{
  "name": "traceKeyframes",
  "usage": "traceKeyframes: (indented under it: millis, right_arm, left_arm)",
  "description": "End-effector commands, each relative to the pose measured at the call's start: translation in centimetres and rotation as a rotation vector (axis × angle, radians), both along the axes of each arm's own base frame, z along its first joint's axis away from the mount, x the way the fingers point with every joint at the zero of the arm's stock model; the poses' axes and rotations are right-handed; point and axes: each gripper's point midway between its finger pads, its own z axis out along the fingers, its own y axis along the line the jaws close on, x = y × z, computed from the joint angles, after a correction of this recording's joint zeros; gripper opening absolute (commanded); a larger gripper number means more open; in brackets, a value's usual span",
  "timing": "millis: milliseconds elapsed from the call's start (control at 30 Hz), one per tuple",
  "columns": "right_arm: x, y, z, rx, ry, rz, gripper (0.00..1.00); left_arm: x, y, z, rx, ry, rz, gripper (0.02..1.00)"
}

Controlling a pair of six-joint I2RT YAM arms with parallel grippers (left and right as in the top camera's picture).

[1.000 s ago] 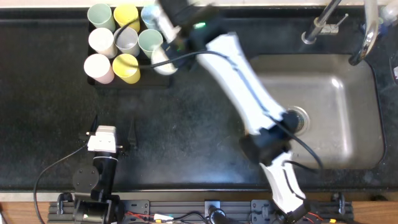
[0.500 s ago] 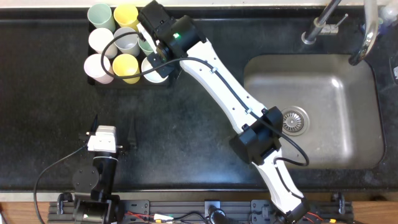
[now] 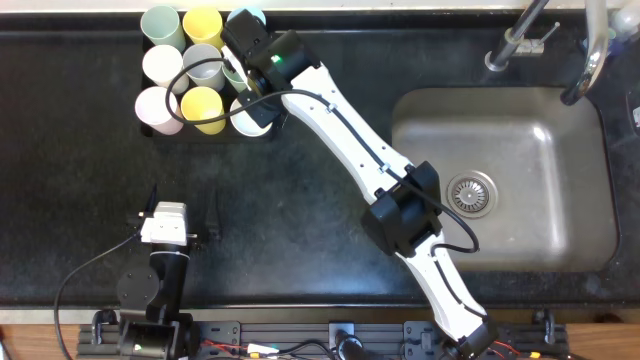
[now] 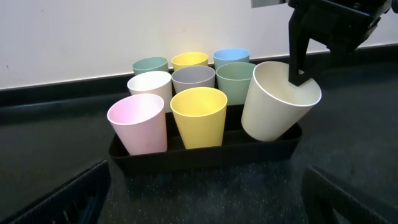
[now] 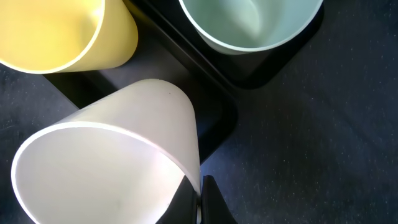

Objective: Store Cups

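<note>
A black tray by the back wall holds several upright cups, among them a pink cup, a yellow cup and a green cup. My right gripper is shut on the rim of a cream cup, which hangs tilted over the tray's front right corner, its base low in the tray. In the right wrist view the cream cup lies next to the yellow cup and the green cup. My left gripper is held open above the counter, well in front of the tray.
A steel sink with a faucet takes up the counter's right side. The right arm stretches diagonally from bottom right to the tray. Dark counter lies bare between the left gripper and the tray.
The right arm has come down with the cream cup, lowering it into the tray's front right corner. The left arm has not moved.
</note>
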Motion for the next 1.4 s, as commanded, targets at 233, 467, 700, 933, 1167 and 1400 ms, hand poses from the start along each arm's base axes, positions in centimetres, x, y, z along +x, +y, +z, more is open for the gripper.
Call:
traceKeyframes:
  millis: [233, 467, 700, 933, 1167, 1400]
  right_arm:
    - [0.4, 0.1, -1.5, -0.023, 0.004, 0.011, 0.040]
    - [0.4, 0.1, -1.6, -0.025, 0.008, 0.012, 0.042]
    - [0.7, 0.4, -1.7, -0.017, -0.006, 0.011, 0.875]
    - [1.1, 0.4, -1.6, -0.017, -0.024, 0.006, 0.998]
    - [3.8, -0.6, 2.9, 0.017, -0.169, -0.120, 0.998]
    - [5.1, -7.7, 16.6, 0.205, -0.330, -0.346, 0.996]
  left_arm:
    - [0.0, 0.1, 0.1, 0.022, -0.006, 0.002, 0.998]
    - [0.0, 0.1, 0.1, 0.022, -0.006, 0.002, 0.998]
    - [0.0, 0.1, 0.1, 0.022, -0.006, 0.002, 0.998]
    - [0.0, 0.1, 0.1, 0.022, -0.006, 0.002, 0.998]
    - [0.0, 0.1, 0.1, 0.022, -0.006, 0.002, 0.998]
    - [0.0, 0.1, 0.1, 0.022, -0.006, 0.002, 0.996]
